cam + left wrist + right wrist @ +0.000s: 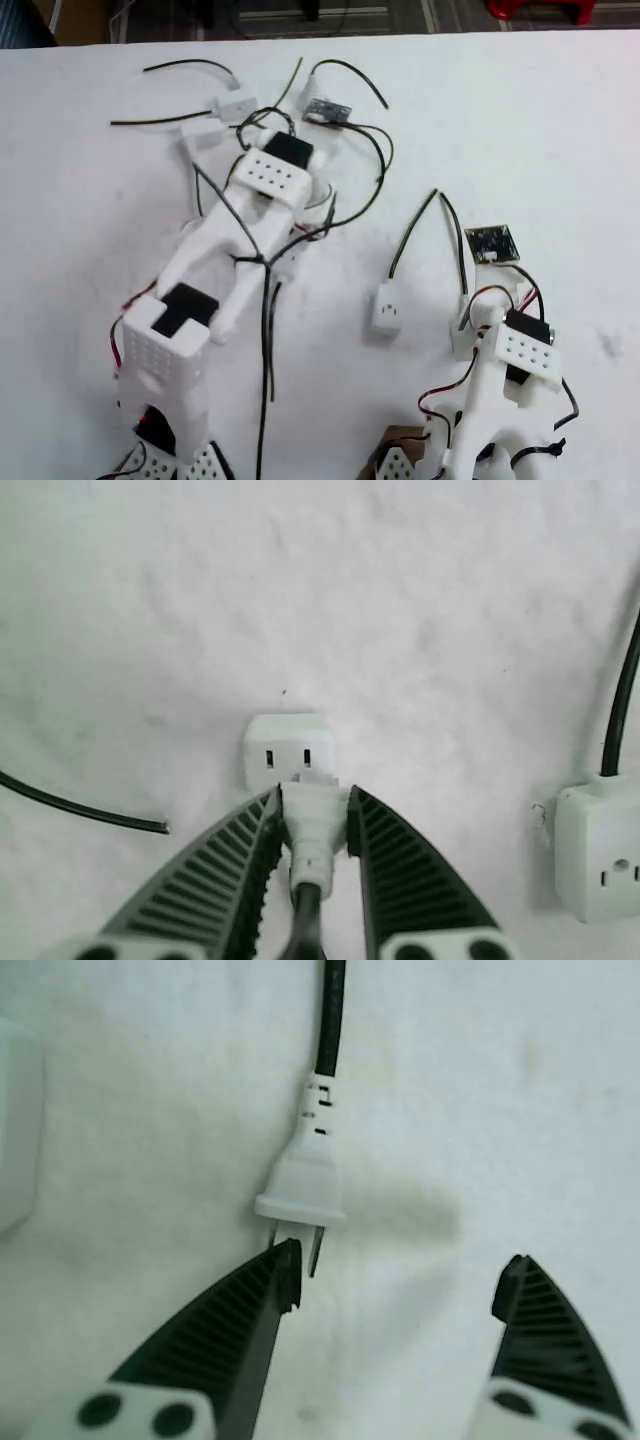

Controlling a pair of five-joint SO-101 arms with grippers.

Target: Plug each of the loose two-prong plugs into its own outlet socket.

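Observation:
My left gripper [310, 810] is shut on a white two-prong plug [308, 825], its black cord trailing back between the fingers. The plug's nose sits right at the face of a small white outlet socket [288, 750], just under its two slots; the prongs are hidden. My right gripper [400, 1270] stands open on the table. A second white plug [302, 1185] lies flat just ahead of it, prongs pointing at one fingertip [285, 1265]. In the high view this plug [463, 335] lies by the right arm [520, 350], with a socket [386, 307] to its left.
Another white socket [598, 845] with a black cord lies beside the left gripper. A loose black cord end [150, 825] lies on the other side. Black cords are scattered over the white table [560, 130].

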